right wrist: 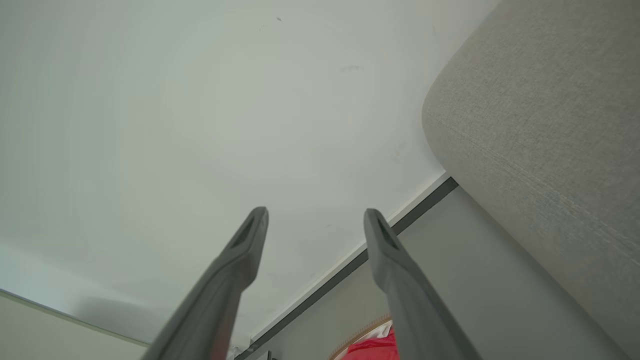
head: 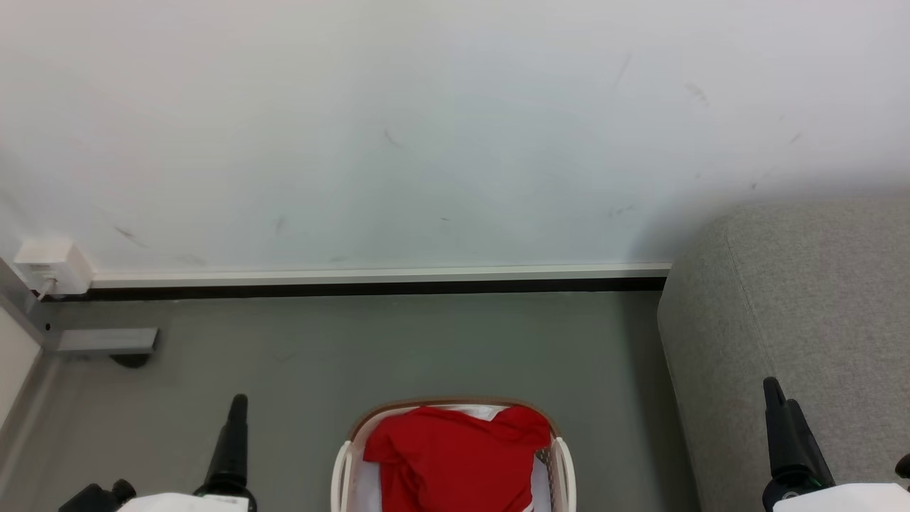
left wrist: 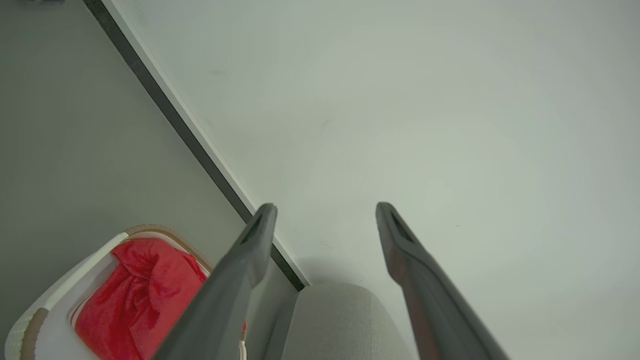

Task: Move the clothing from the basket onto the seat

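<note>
Red clothing (head: 455, 455) lies heaped in the basket (head: 566, 459) on the floor (head: 284, 355), near the grey seat (head: 796, 320) to its right. The left hand (left wrist: 325, 207) and right hand (right wrist: 315, 212) hang above, fingers spread wide, holding nothing.

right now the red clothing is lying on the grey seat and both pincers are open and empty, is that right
Not quite. The red clothing lies in the basket, not on the grey seat, which stands apart at the basket's right, as the head view shows. The rest holds: the left pincer and the right pincer are both open and empty.
</note>
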